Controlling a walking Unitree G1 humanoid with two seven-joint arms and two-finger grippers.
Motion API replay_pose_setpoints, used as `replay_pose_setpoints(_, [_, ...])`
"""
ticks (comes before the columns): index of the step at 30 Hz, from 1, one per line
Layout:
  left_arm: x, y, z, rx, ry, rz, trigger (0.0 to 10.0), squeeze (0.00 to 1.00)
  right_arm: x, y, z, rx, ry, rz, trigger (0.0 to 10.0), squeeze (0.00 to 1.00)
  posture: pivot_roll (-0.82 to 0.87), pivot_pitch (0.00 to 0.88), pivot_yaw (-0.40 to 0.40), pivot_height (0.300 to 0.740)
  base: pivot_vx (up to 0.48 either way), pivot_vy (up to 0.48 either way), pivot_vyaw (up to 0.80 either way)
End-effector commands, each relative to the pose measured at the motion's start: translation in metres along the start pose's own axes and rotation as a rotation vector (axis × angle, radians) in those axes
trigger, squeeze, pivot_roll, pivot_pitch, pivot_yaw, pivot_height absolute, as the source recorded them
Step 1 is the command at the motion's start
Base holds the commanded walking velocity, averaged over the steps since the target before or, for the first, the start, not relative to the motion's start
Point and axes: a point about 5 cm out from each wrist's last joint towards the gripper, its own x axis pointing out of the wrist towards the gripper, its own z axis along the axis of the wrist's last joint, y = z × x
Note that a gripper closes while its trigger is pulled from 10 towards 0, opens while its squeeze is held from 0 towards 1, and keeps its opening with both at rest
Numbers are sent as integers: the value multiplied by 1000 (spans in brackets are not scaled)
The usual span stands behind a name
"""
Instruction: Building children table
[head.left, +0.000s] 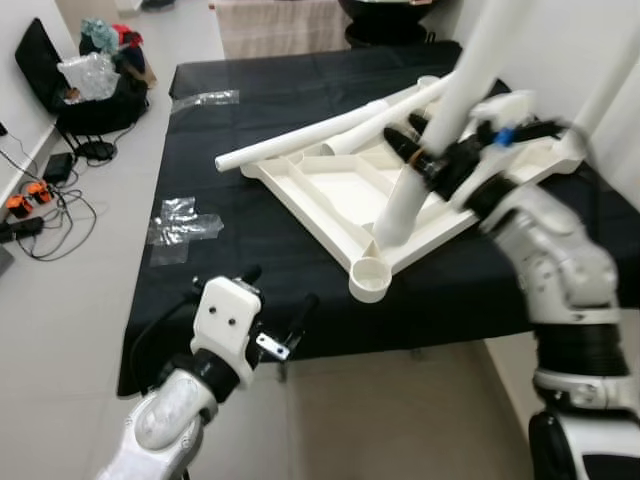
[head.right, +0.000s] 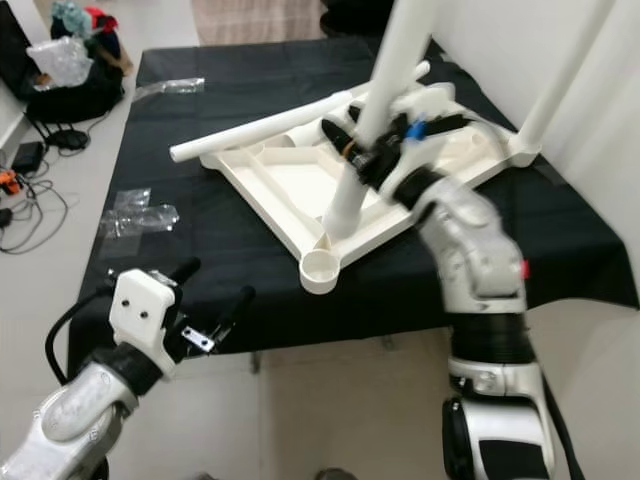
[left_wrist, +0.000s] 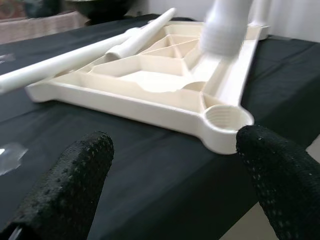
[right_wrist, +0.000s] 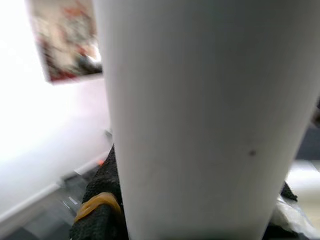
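Observation:
The white children's table top (head.left: 330, 190) lies upside down on a black-covered table (head.left: 250, 260). My right gripper (head.left: 432, 158) is shut on a white leg (head.left: 445, 120) that is tilted. The leg's lower end is just behind the empty corner socket (head.left: 371, 275); the right wrist view shows this leg (right_wrist: 210, 115) close up. Another leg (head.left: 610, 90) stands upright at the far right corner. Two loose legs (head.left: 300, 140) lie across the top's back-left side. My left gripper (head.left: 279, 286) is open at the table's front edge, facing the socket (left_wrist: 227, 117).
Clear plastic wrappers (head.left: 180, 225) lie on the cloth's left side, with another (head.left: 205, 98) further back. Bags (head.left: 95, 80) and cables (head.left: 40, 205) sit on the floor at the left. A white wall (head.left: 560, 40) is close on the right.

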Motion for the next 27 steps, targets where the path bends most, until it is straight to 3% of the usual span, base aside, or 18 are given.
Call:
replay_pose_setpoints(1, [-3,0,1,3,6,6,10000,0,3,6,-4,32,17,86,10000,0,42,120,-42,740,0,0,0])
replay_pose_setpoints(4, [-3,-3,2,0,8,-3,10000,0,6,3,-18,-6,137,224,10000,0,49,127,-43,740,0,0,0])
replay_pose_setpoints(8, [-4,-4,3,-3,8,-6,10000,0,7,7,-24,-4,183,329,10000,0,56,133,-45,740,0,0,0])
replay_pose_setpoints(10, [-7,-6,4,-6,9,-8,10000,0,5,10,-26,7,200,440,10000,0,66,148,-50,740,0,0,0])
replay_pose_setpoints(12, [-10,-7,6,-11,12,-9,10000,0,8,6,-23,21,188,478,10000,0,68,153,-51,740,0,0,0])
replay_pose_setpoints(19, [-13,-11,10,-17,12,-16,10000,0,17,-6,-11,-17,128,481,10000,0,74,182,-51,740,0,0,0])
replay_pose_setpoints(27, [-15,-15,15,-23,10,-27,10000,0,17,-14,-13,-8,158,527,10000,0,80,206,-49,740,0,0,0])
